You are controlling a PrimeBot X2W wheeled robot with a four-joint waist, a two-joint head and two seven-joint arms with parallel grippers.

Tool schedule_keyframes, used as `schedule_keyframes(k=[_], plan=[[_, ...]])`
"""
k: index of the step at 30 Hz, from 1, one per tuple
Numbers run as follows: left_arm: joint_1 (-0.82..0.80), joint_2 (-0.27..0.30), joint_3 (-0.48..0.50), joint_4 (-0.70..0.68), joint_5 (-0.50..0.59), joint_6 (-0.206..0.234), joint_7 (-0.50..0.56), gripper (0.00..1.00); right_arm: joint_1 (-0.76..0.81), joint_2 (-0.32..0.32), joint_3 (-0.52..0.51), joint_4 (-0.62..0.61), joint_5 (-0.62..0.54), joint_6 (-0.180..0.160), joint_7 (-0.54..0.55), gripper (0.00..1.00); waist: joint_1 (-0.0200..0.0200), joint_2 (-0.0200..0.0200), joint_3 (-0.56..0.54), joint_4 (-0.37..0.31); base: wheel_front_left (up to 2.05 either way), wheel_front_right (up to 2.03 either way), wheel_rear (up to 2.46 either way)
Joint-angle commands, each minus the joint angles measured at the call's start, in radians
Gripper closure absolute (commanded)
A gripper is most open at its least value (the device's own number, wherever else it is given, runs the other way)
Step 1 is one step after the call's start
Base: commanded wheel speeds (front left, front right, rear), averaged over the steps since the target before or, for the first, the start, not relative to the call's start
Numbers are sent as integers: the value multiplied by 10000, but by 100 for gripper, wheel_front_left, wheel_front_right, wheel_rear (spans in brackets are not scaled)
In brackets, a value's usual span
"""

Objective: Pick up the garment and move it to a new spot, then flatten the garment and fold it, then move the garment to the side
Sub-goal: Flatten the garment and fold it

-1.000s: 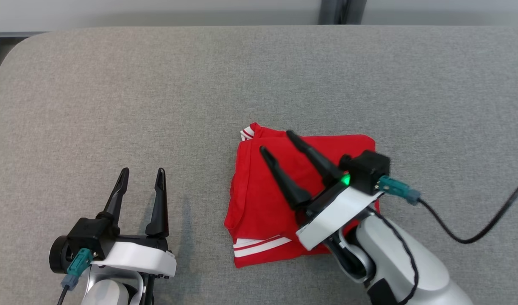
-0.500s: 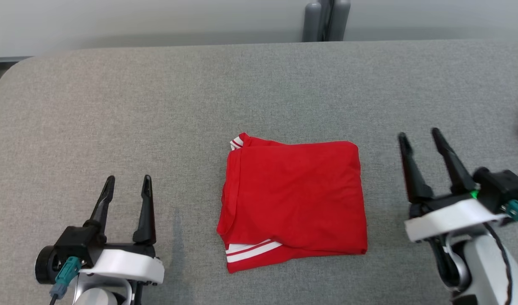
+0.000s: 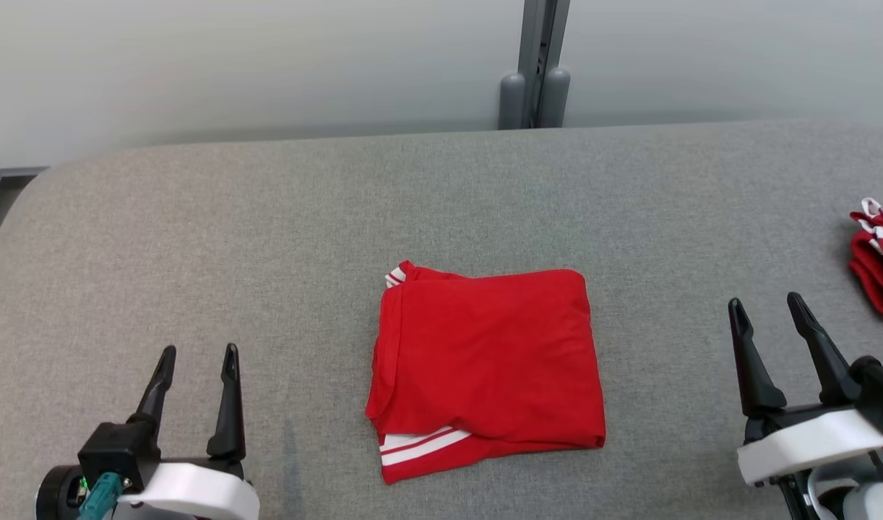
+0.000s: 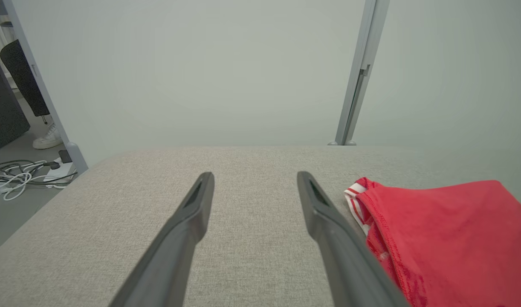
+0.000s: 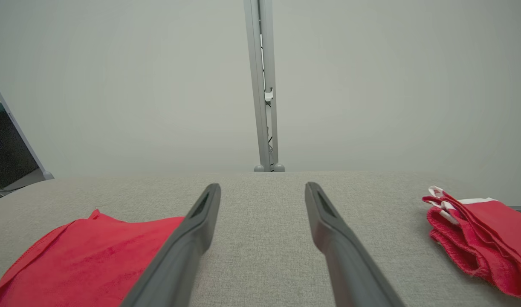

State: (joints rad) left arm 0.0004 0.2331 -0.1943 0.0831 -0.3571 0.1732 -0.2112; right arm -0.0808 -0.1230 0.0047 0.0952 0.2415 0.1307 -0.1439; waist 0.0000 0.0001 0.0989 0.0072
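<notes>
Grey fabric table point(image 3: 196, 217), bearing folded red garment point(image 3: 485, 354) flat at its centre. Left gripper point(image 3: 199, 352) and right gripper point(image 3: 764, 300) flanking it near the front edge, fingers spread, holding nothing. Second red bundle point(image 3: 879, 260) at far right.

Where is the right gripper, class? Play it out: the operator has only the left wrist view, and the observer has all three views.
Observer: In the head view, the right gripper stands to the right of the folded garment, apart from it.
Operator: Is that garment the only red cloth on the table?
Observer: No. A second red pile lies on the table farther right than the right gripper, at the head view's right edge.
</notes>
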Motion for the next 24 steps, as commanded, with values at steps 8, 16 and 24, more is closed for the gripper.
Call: schedule_keyframes(k=[8,16,24], plan=[[665,84,-178,-369,-35,157,334,0,961,104,-406,-669,-77,3,494,0,0,-1,-692,18,0,0,0],[1066,168,-228,-662,-97,317,611,0,1513,215,-456,-1004,-105,1,758,0,0,-1,-1028,-15,0,0,0],[1155,261,-223,-864,-113,411,740,0,1691,275,-520,-1213,-209,1,895,0,0,-1,-1036,-51,0,0,0]])
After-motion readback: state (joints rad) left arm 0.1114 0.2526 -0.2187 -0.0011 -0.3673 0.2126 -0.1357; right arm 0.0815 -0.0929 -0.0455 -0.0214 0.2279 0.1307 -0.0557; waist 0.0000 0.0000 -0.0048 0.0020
